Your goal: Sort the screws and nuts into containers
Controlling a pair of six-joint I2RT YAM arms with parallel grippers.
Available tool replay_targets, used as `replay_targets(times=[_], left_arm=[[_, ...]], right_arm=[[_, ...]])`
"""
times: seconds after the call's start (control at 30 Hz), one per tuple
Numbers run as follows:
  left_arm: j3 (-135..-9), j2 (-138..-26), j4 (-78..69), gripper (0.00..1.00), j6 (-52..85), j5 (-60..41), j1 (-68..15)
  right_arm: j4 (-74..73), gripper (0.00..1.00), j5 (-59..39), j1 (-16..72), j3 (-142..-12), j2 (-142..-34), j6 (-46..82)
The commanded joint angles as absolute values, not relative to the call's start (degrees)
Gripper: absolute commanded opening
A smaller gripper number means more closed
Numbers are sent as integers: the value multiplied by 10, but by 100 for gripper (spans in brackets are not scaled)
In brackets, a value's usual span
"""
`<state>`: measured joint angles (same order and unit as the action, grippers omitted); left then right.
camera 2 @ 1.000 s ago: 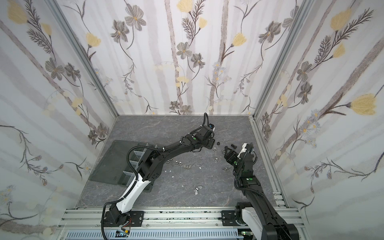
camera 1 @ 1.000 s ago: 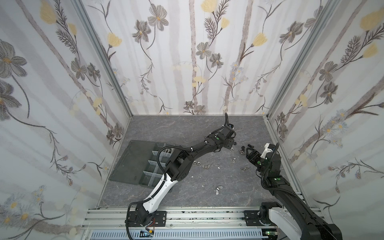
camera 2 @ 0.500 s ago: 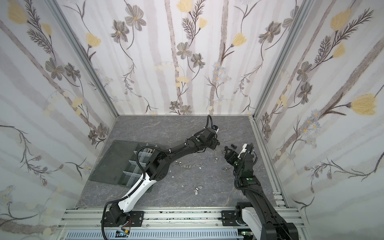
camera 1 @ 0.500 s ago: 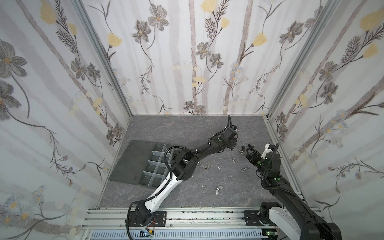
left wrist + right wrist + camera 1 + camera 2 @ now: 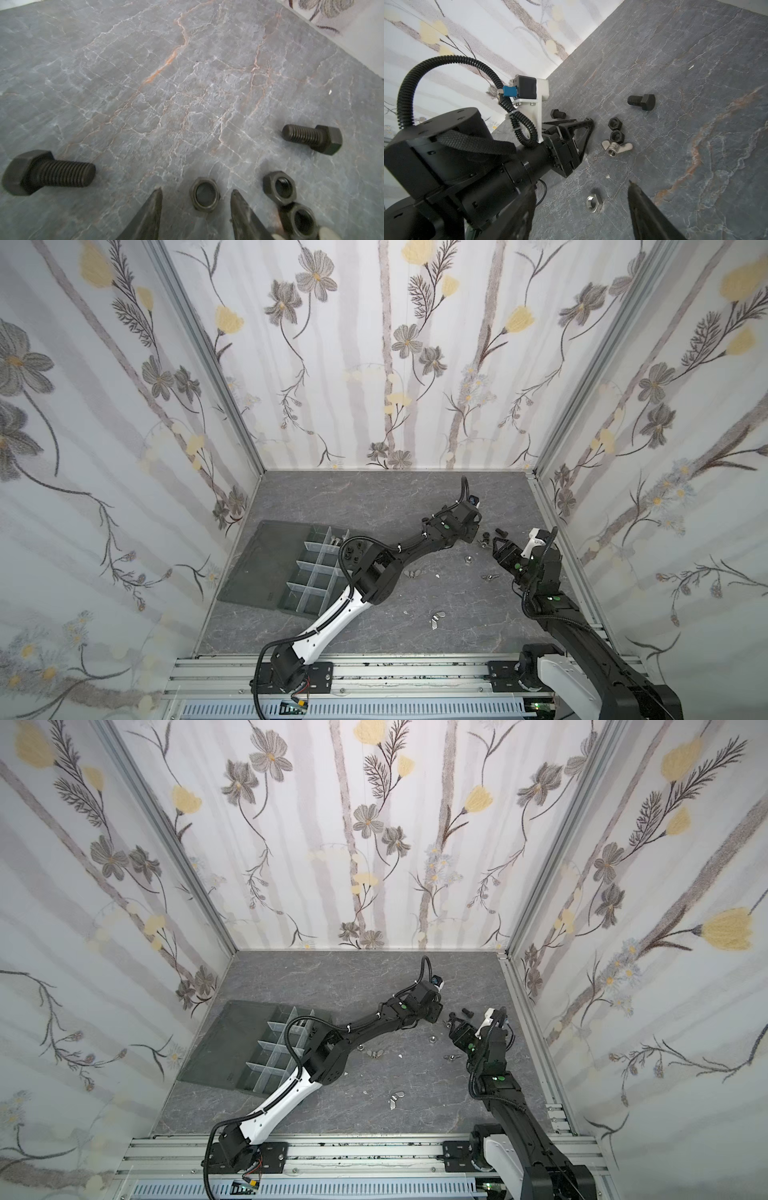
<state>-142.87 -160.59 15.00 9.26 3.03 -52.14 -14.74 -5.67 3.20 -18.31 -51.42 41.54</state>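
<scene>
Evidently, little of the sorting has been done. A few small pieces appear to lie in one back compartment of the containers [image 5: 332, 536], though they are too small in both top views to be named.

Most of the hardware is left loose on the table [image 5: 374, 497], well apart from the tray. Two black screws [image 5: 47, 172] and two further black nuts [image 5: 279, 188] are seen in the left wrist view. A silver wing nut [image 5: 616, 147] lies touching one of those nuts. A silver hex nut [image 5: 594, 200] and several more silver pieces [image 5: 436, 618] are scattered nearer the front.

The left arm is stretched far across the middle, wrist low, with the left gripper [image 5: 196, 194] angled down at the table. Its jaws are set partly apart on either side of a black hex nut [image 5: 204, 196]. A gap shows on each side, so the nut is bracketed but not yet gripped.

The right arm is bent up from its base. The right gripper [image 5: 500, 548] is held above the table near the silver hex nut, jaws apart, with nothing carried.
</scene>
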Motion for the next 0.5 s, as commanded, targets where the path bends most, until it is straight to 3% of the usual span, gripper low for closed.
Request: replay_targets(times=[0.0, 0.47], left_arm=[[-1456, -1626, 163, 52, 109, 40, -522], [-1457, -1640, 173, 45, 93, 78, -530]], right_arm=[[-168, 71, -62, 32, -180, -513, 421], [-173, 71, -65, 32, -176, -509, 421]])
